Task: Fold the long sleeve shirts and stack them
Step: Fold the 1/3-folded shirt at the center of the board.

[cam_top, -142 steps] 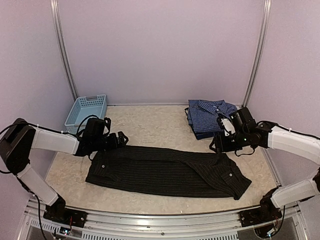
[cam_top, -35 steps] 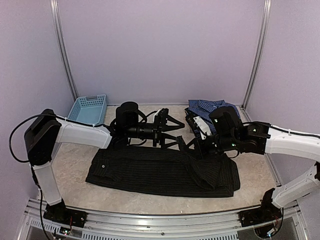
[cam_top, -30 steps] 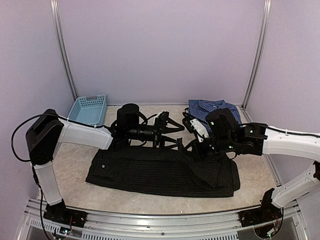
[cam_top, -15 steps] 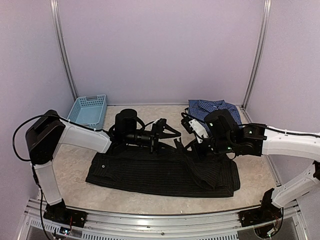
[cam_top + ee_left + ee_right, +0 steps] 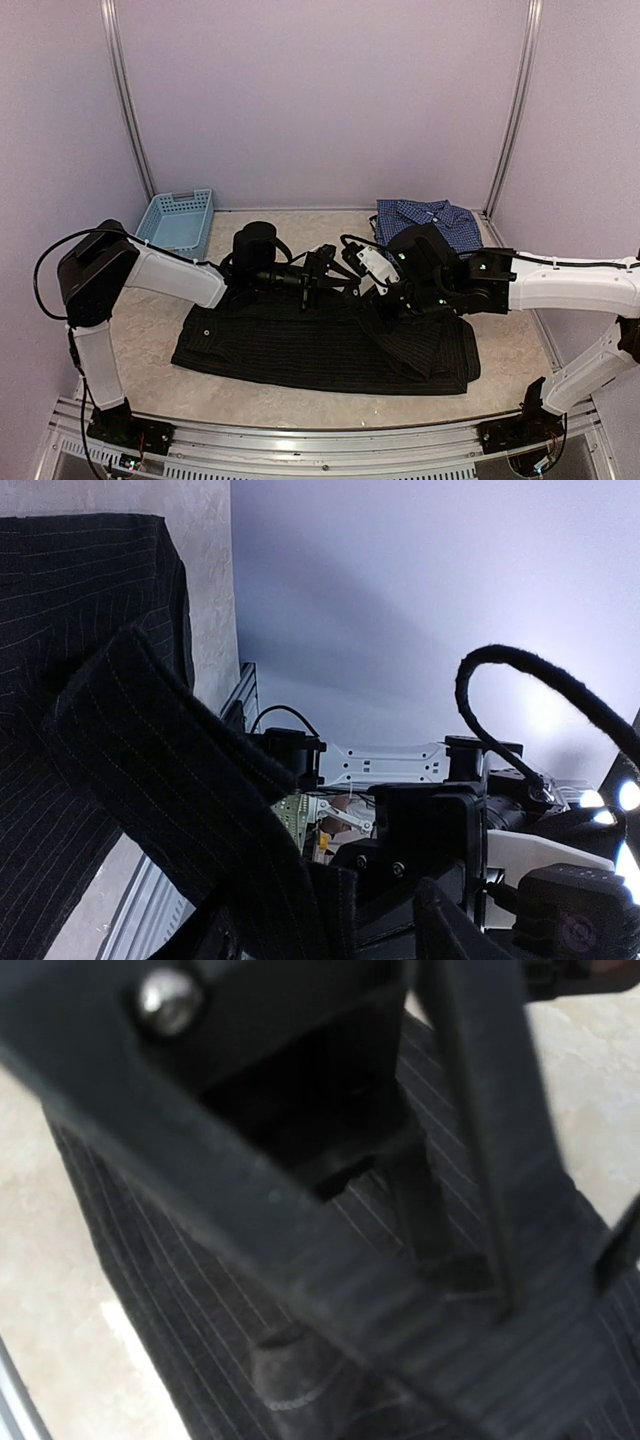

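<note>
The black pinstriped shirt [image 5: 280,345] lies spread along the front of the table, with its right end folded over and pulled up toward the middle. My right gripper [image 5: 372,300] is shut on that raised end, and its wrist view is mostly blocked by blurred black gripper parts, with pinstriped cloth [image 5: 200,1290] behind. From the left, my left gripper [image 5: 345,283] meets the same raised strip. In the left wrist view the strip [image 5: 200,810] runs down between its fingers [image 5: 450,930], which still stand apart. The blue checked shirt [image 5: 425,220] lies folded at the back right.
A light blue plastic basket [image 5: 175,222] stands at the back left by the wall. Bare beige table [image 5: 300,245] lies behind the black shirt. Both arms cross over the middle of the table, close together.
My right gripper has carried the shirt's end further left. My left gripper has risen to the raised strip, and its jaws have narrowed around it.
</note>
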### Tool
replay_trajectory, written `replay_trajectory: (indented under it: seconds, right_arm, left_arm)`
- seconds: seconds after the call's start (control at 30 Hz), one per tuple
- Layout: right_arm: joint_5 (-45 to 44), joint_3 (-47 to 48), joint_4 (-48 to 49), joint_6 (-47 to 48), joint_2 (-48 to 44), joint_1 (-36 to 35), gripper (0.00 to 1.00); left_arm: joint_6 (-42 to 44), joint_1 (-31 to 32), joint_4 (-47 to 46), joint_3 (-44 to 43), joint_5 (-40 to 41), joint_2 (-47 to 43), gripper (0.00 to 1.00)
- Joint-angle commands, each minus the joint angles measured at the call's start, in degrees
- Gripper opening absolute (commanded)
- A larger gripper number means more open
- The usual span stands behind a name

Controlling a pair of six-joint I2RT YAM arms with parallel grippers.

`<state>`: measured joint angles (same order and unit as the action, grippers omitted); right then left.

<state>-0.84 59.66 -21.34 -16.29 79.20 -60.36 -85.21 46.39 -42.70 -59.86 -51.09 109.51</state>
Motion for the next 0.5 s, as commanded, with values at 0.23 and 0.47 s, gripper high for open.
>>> replay_trajectory:
  seconds: [0.23, 0.47]
  right_arm:
    - [-1.97, 2.04, -1.13, 0.39, 0.87, -0.55, 0.0]
    - [-1.8, 1.87, -0.92, 0.04, 0.62, -0.55, 0.0]
  left_arm:
    - [-0.2, 0.28, -4.32, 1.65, -1.56, 1.16, 0.22]
    - [5.34, 0.23, 2.46, 1.5, -0.58, 0.04, 0.08]
